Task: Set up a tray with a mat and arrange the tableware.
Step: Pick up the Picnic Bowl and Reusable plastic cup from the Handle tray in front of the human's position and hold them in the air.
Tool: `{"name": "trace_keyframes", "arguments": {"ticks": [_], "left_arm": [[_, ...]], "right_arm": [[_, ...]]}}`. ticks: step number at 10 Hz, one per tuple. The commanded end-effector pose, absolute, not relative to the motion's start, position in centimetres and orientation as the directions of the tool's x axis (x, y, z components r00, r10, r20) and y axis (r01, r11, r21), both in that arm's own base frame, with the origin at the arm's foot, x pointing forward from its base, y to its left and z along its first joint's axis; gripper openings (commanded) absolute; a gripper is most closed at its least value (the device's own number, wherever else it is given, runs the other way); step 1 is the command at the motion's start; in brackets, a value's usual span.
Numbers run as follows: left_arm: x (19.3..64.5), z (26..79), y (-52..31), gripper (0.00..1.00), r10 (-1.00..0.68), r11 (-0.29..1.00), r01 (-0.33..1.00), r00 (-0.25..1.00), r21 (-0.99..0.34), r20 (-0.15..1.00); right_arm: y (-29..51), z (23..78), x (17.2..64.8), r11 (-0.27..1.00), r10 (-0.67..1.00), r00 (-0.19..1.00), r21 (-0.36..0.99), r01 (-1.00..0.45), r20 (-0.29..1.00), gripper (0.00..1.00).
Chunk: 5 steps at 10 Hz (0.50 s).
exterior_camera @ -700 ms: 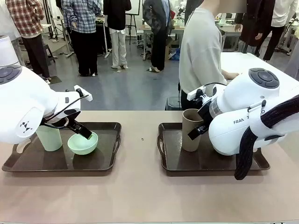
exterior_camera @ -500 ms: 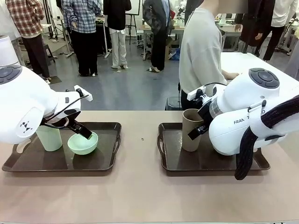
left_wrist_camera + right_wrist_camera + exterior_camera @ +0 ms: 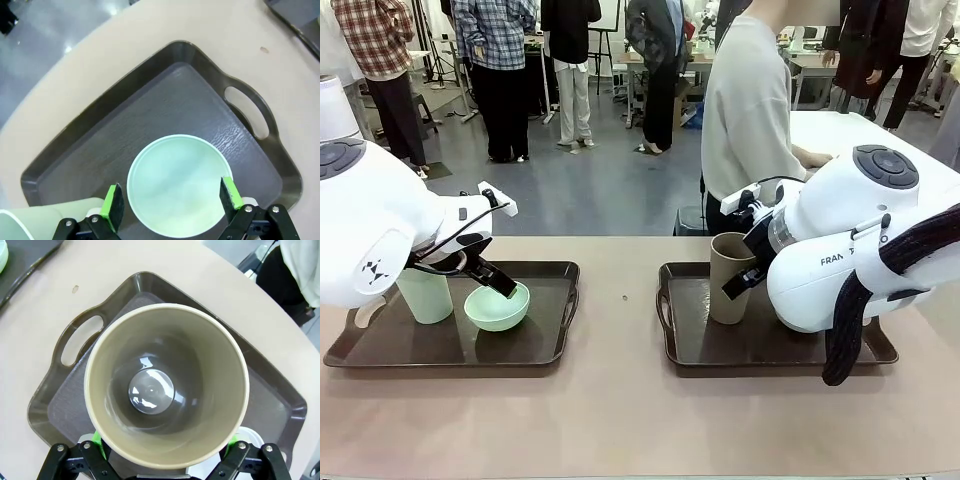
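On the left dark tray (image 3: 550, 345) stand a tall mint-green tumbler (image 3: 425, 296) and a small green bowl (image 3: 498, 308). My left gripper (image 3: 496, 282) hangs just over that bowl. In the left wrist view it (image 3: 171, 200) is open, its green pads on either side of the bowl (image 3: 175, 175); the tumbler (image 3: 30, 220) is at the lower left. A tall brown tumbler (image 3: 727, 280) stands upright on the right tray (image 3: 720, 352). My right gripper (image 3: 164, 445) is open, a finger on each side of the tumbler (image 3: 165, 385). A dark mat (image 3: 75, 400) lines the tray.
A person in a pale top (image 3: 750, 110) stands at the table's far side, behind the right tray. The bare tan tabletop (image 3: 620, 400) runs between the two trays and along the front. My bulky right arm (image 3: 850, 260) covers the right tray's right half.
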<state>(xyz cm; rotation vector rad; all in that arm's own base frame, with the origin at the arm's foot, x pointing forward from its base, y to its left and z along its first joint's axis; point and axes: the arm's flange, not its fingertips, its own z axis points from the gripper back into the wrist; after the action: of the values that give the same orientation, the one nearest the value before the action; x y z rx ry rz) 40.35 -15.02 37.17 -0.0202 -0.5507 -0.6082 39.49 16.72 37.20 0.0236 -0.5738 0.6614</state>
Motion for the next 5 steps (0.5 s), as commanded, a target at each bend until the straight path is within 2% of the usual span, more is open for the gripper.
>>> {"name": "trace_keyframes", "arguments": {"ticks": [1,5], "left_arm": [[40.35,37.17,-15.02,1.0,-0.537,0.825,0.547,0.682,0.14,0.497],[40.35,37.17,-15.02,1.0,-0.537,0.825,0.547,0.682,0.14,0.497]], "right_arm": [[16.74,37.19,39.48,0.795,0.573,0.641,-0.157,-0.586,0.511,1.0],[16.74,37.19,39.48,0.795,0.573,0.641,-0.157,-0.586,0.511,1.0]]}}
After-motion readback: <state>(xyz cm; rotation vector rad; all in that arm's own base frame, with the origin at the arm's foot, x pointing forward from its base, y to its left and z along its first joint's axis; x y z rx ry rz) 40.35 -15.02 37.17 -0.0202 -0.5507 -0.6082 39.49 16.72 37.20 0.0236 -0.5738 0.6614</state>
